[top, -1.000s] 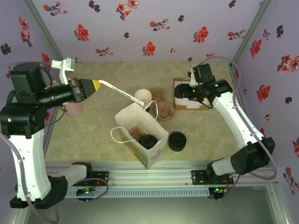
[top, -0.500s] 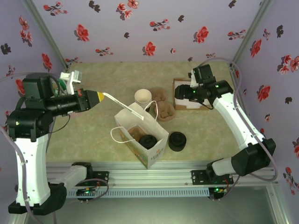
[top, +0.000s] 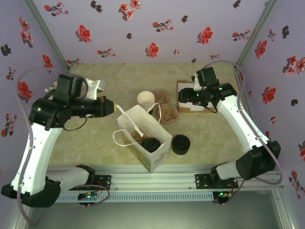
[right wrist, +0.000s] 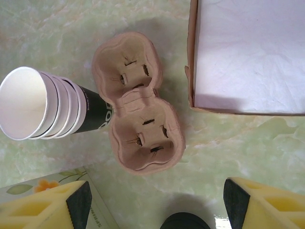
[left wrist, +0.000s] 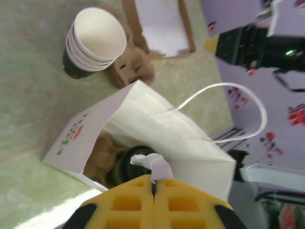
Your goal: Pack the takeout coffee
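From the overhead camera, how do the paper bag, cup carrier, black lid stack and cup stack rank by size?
1. paper bag, largest
2. cup carrier
3. black lid stack and cup stack: they look about alike, so I won't rank them

Left pincer (left wrist: pixel 153 186) clamped shut, right pincer (right wrist: pixel 157 199) spread wide.

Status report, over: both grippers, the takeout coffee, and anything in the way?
Left gripper: jaws shut on thin white stick, tip in paper bag. Right gripper: jaws open, by empty cup carrier. Takeout coffee sits in bag. Nothing blocks bag mouth.
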